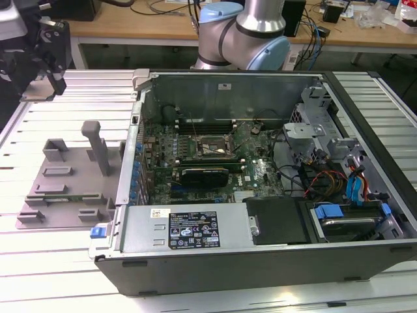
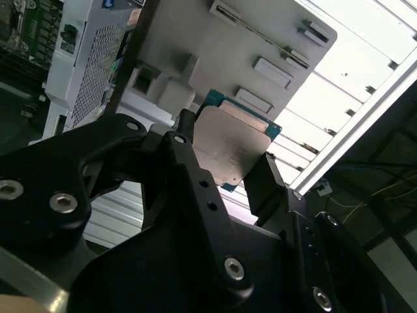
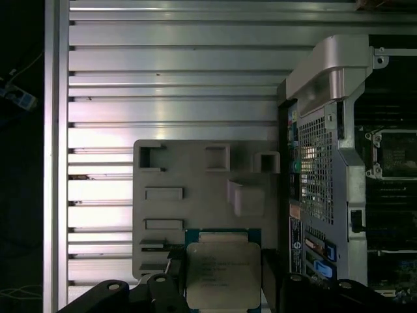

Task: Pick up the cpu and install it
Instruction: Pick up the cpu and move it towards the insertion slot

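The cpu (image 3: 223, 275) is a flat square chip with a silver-grey metal top and a thin green edge. In both wrist views it sits between my black fingers (image 3: 171, 277), and my gripper (image 2: 225, 153) is shut on the cpu (image 2: 229, 145). It hangs in the air over the far half of the grey holder tray (image 3: 202, 195). In the exterior view my gripper (image 1: 47, 72) is at the far left, above the slatted table and away from the open computer case. The square socket (image 1: 210, 149) lies on the motherboard inside the case.
The open computer case (image 1: 260, 254) lies on its side at centre and right, holding a dark card (image 1: 205, 175), cables and drive bays. The grey holder tray (image 1: 65, 189) with an upright post (image 1: 98, 147) lies on the exterior view's left. A workbench stands behind.
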Controlling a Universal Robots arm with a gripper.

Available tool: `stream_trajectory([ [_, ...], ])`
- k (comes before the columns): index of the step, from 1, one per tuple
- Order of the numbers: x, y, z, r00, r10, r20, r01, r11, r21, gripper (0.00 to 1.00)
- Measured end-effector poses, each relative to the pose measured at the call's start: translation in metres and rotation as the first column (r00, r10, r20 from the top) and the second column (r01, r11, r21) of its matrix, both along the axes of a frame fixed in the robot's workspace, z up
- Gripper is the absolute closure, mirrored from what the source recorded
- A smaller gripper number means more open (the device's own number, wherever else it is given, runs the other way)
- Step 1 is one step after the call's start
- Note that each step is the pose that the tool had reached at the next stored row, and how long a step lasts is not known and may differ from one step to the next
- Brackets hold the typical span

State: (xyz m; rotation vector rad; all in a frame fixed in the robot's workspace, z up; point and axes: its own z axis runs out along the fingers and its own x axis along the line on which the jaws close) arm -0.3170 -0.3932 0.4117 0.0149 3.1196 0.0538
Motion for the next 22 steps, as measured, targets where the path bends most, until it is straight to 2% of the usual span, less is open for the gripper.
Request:
stream_trajectory([
  [3,0.0173,0.0000,0.0001,1.0000,0.000,-0.0001,0.000,1.0000,-0.0001,0.45],
  [4,0.0280,0.0000,0.0000,1.0000,0.000,0.0000,0.000,1.0000,0.0000,0.45],
  [8,0.0410,-0.0001,0.0000,1.0000,0.000,-0.0001,0.000,1.0000,-0.0001,0.45],
  [10,0.0528,0.0000,0.0000,1.0000,0.000,0.0000,0.000,1.0000,0.0000,0.45],
  [12,0.0604,0.0000,0.0000,1.0000,0.000,-0.0001,0.000,1.0000,0.0000,0.45],
  [14,0.0728,0.0000,0.0000,1.0000,0.000,0.0000,0.000,1.0000,0.0000,0.45],
  [15,0.0822,0.0000,0.0000,1.0000,0.000,0.0000,0.000,1.0000,0.0000,0.45],
  [19,0.0982,0.0000,-0.0001,1.0000,0.000,0.0001,0.000,1.0000,0.0000,0.45],
  [21,0.1140,0.0000,0.0000,1.0000,0.000,-0.0002,0.000,1.0000,-0.0001,0.45],
  [22,0.1274,0.0000,-0.0002,1.0000,0.000,-0.0003,0.000,1.0000,0.0000,0.45],
])
